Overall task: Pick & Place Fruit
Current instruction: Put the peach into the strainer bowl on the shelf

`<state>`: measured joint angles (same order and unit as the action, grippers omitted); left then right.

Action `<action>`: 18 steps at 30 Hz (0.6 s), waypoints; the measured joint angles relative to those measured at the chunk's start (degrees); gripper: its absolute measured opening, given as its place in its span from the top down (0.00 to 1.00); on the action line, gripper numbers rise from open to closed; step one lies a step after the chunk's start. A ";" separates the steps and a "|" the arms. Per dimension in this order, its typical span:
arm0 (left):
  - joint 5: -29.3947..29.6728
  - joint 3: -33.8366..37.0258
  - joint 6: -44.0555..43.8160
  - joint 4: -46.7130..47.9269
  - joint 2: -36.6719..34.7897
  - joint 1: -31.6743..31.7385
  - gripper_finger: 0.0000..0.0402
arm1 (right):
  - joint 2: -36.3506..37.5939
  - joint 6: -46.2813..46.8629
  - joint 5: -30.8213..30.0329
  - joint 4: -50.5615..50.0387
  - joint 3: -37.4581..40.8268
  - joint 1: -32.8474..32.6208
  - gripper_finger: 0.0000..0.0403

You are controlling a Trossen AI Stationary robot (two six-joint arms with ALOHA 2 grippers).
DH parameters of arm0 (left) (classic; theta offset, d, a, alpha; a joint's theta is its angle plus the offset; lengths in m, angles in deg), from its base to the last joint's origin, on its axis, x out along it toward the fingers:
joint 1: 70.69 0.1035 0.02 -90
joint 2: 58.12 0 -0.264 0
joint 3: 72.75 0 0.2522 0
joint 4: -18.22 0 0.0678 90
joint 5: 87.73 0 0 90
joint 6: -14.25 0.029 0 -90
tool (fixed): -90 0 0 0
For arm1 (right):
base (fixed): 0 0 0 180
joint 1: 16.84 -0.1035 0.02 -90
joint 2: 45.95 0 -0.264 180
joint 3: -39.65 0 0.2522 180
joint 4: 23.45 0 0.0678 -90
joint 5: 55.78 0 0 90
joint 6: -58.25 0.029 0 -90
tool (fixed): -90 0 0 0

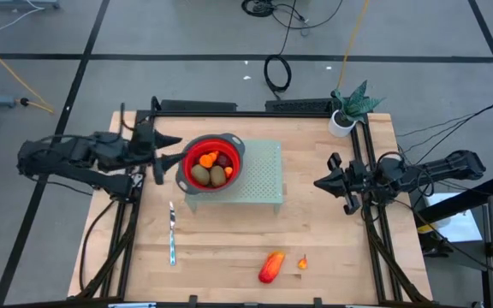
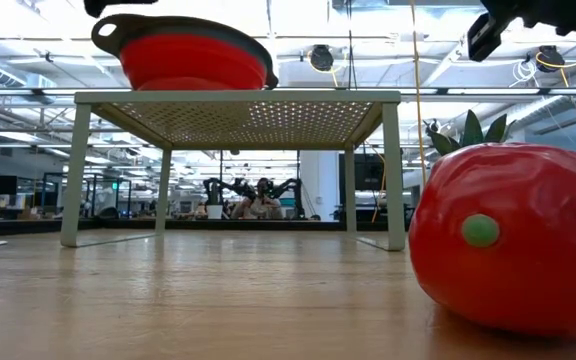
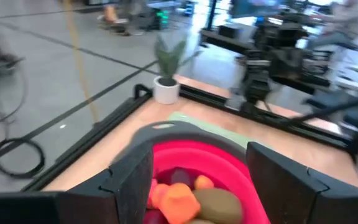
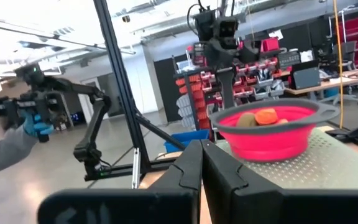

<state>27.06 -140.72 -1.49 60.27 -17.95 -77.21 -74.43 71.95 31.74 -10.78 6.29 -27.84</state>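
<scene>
Overhead, a wooden desk (image 1: 229, 248) with one robot arm at each side. At the left, the left gripper (image 1: 168, 158) hovers just beside the rim of one red bowl (image 1: 188, 157), its fingers (image 3: 132, 180) spread apart and holding nothing; seen from its wrist, the bowl lies between them. The bowl stands on the left end of one pale green perforated rack (image 1: 259, 175). Inside it lie the fruit (image 1: 210, 168): two brown-green ovals, at least three orange pieces and a dark-red one, though the exact count is hard to tell. In front of the rack, one slim silver knife (image 1: 171, 233) lies on the desk. Farther right, near the front edge, one elongated red-orange fruit (image 1: 270, 266) lies with one tiny orange piece (image 1: 303, 263) just beside it. At the back right corner stands one potted plant (image 1: 346, 109). At the right edge, the right gripper (image 1: 322, 182) waits with its fingers pressed together, empty.
</scene>
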 joint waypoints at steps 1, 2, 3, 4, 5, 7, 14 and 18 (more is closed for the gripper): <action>-0.87 0.00 0.81 0.54 -0.89 -0.10 0.36 | -0.32 -0.02 0.00 0.00 0.00 -0.01 1.00; -1.60 0.00 1.40 0.98 -1.69 -0.17 0.36 | -0.64 -0.12 0.02 0.00 0.00 -0.01 1.00; -2.26 0.00 1.69 1.35 -2.41 -0.33 0.36 | -1.00 -0.70 0.03 -0.01 0.00 0.00 1.00; -2.65 0.00 1.71 1.73 -3.04 -0.43 0.36 | -1.31 -1.30 0.08 -0.02 0.00 0.01 1.00; -2.69 0.00 1.72 2.09 -3.76 -0.51 0.36 | -1.59 -1.75 0.38 0.11 0.00 0.01 1.00; -2.73 0.00 1.72 3.21 -5.21 -0.62 0.36 | -2.15 -2.91 1.24 0.83 0.00 0.01 1.00; -2.75 0.00 0.57 8.67 -8.30 -0.60 0.36 | -3.26 -6.11 1.29 3.91 0.00 -0.05 1.00; -2.80 0.02 -0.75 9.62 -8.53 -0.60 0.36 | -4.04 -6.47 1.27 6.05 0.00 -0.17 1.00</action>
<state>24.27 -140.70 -2.24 69.89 -26.48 -77.80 -78.48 65.48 33.01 -4.73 6.29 -28.01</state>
